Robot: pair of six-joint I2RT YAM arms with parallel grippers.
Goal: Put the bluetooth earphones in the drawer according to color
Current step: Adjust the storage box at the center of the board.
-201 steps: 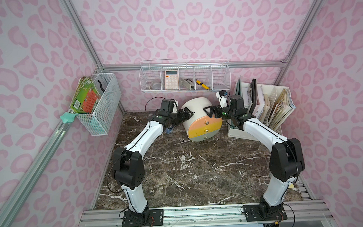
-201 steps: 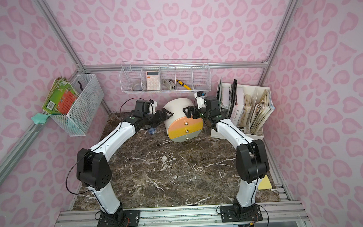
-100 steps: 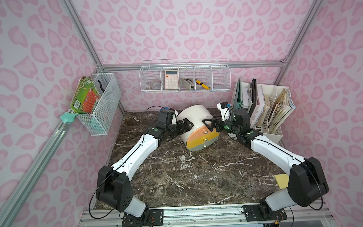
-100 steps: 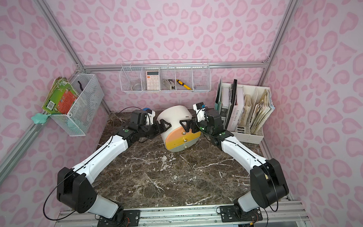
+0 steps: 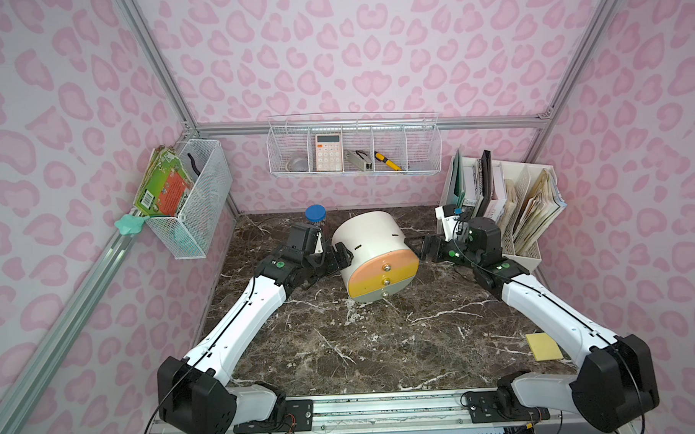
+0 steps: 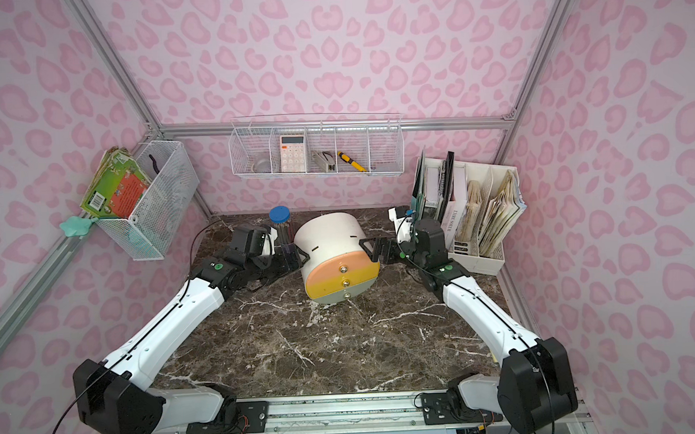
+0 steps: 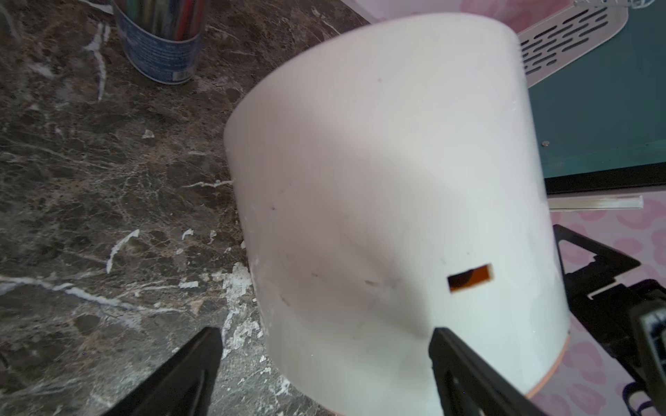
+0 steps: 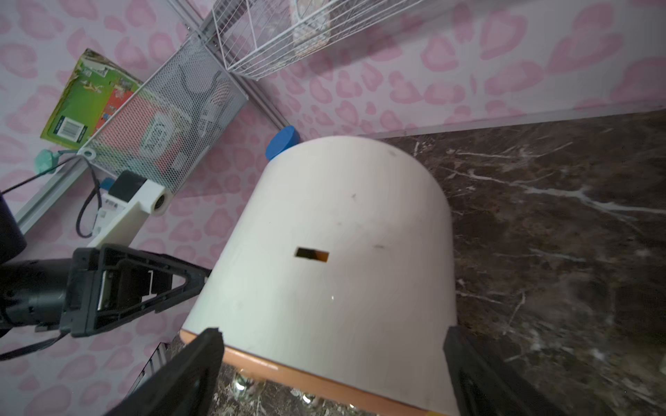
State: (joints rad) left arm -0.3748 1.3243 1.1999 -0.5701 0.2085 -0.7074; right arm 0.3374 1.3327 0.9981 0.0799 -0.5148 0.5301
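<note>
The drawer (image 5: 368, 241) is a white arch-topped cabinet with peach, yellow and grey-green fronts, all pushed in. It sits at the back middle of the marble table, looking tilted, its front turned slightly right. My left gripper (image 5: 339, 259) is open against its left side, my right gripper (image 5: 426, 249) open against its right side. In the left wrist view the left gripper (image 7: 324, 333) has the white wall (image 7: 378, 180) between its spread fingers. The right wrist view shows the right gripper (image 8: 331, 331) the same way. No bluetooth earphones are in view.
A clear pencil tube with a blue lid (image 5: 315, 215) stands just behind my left gripper. The white file rack (image 5: 508, 204) is close behind my right wrist. A wire shelf (image 5: 353, 146) and a mesh basket (image 5: 194, 199) hang on the walls. A yellow note (image 5: 544, 346) lies front right.
The cabinet has come forward from the back wall and turned a little, with both grippers beside it. Both arms have dropped their elbows lower. The left jaws stand slightly wider.
</note>
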